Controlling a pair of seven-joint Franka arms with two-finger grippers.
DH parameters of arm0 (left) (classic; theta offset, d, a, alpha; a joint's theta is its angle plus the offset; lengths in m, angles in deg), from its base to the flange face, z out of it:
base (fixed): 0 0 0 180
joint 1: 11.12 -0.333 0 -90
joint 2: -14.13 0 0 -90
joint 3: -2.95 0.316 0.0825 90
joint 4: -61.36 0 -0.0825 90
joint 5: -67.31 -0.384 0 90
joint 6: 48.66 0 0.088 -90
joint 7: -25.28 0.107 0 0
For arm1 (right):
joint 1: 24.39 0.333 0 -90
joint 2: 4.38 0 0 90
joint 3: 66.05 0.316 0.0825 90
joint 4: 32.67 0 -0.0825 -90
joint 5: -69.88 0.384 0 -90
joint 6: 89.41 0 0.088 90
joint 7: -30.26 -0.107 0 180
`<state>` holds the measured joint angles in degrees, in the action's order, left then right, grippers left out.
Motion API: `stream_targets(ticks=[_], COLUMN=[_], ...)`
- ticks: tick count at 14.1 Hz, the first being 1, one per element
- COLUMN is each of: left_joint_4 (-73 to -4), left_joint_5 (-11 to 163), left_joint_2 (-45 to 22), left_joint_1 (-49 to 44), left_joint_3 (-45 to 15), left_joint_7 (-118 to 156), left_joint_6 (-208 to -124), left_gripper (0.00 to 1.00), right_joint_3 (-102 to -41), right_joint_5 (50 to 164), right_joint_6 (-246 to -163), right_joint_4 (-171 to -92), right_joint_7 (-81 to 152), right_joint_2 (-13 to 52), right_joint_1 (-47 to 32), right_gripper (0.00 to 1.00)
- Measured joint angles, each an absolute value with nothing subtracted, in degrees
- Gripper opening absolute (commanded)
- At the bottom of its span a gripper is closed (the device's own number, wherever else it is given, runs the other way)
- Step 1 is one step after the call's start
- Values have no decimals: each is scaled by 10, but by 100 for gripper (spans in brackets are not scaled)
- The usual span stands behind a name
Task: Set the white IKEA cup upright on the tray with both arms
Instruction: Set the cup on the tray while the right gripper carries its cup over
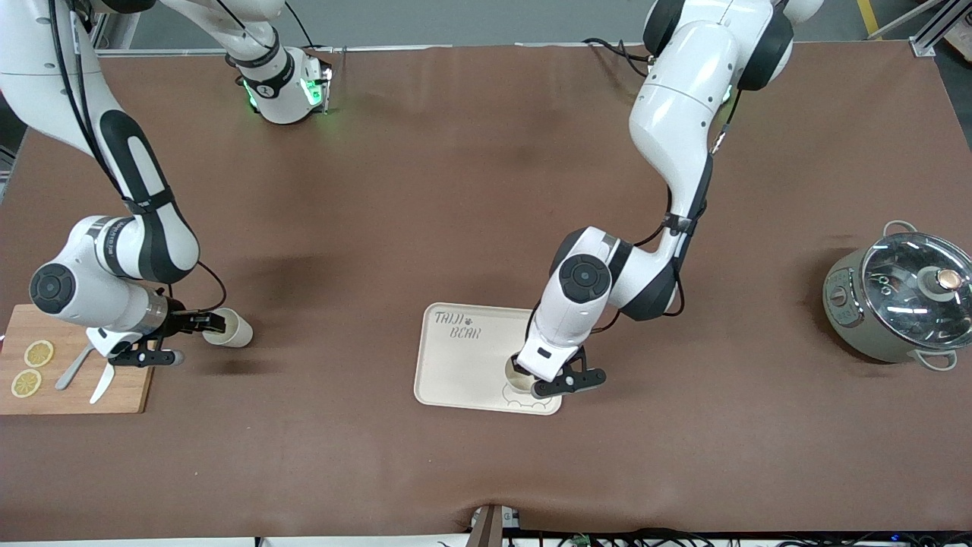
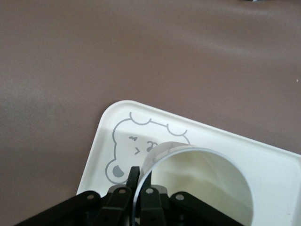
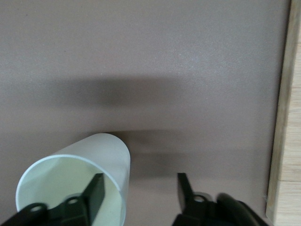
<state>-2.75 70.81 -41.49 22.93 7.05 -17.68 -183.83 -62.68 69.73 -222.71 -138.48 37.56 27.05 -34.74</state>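
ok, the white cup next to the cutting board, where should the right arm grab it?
By the rim wall: the cup seems to lie on its side, mouth toward the cutting board, so come in from that end, one jaw inside, one outside. The right gripper is lined up that way.

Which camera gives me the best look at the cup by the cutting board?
The right wrist view: the cup lies on its side, mouth toward the camera, one finger of the right gripper inside its mouth. The front view shows it small, beside the board. The left wrist view misses it.
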Motion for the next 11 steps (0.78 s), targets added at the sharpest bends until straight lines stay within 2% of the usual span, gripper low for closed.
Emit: stream_targets(ticks=[3, 4, 8, 11], left_joint_4=[-27, -27, -27, -28], left_joint_5=[708, 708, 713, 726], left_joint_2=[-419, -421, -430, -434], left_joint_1=[229, 229, 229, 235], left_joint_3=[71, 71, 71, 70], left_joint_7=[-178, -178, -179, -180], left_joint_6=[-1842, -1842, -1842, -1832], left_gripper=[0, 0, 0, 0], right_joint_3=[-627, -627, -627, -627], right_joint_5=[697, 697, 697, 698], right_joint_6=[-2227, -2227, -2221, -2155], right_joint_4=[-1385, -1385, -1377, -1340], right_joint_7=[376, 376, 374, 373], right_joint_2=[271, 271, 270, 270], right_joint_1=[-347, -347, -348, -348], right_gripper=[9, 5, 0, 0])
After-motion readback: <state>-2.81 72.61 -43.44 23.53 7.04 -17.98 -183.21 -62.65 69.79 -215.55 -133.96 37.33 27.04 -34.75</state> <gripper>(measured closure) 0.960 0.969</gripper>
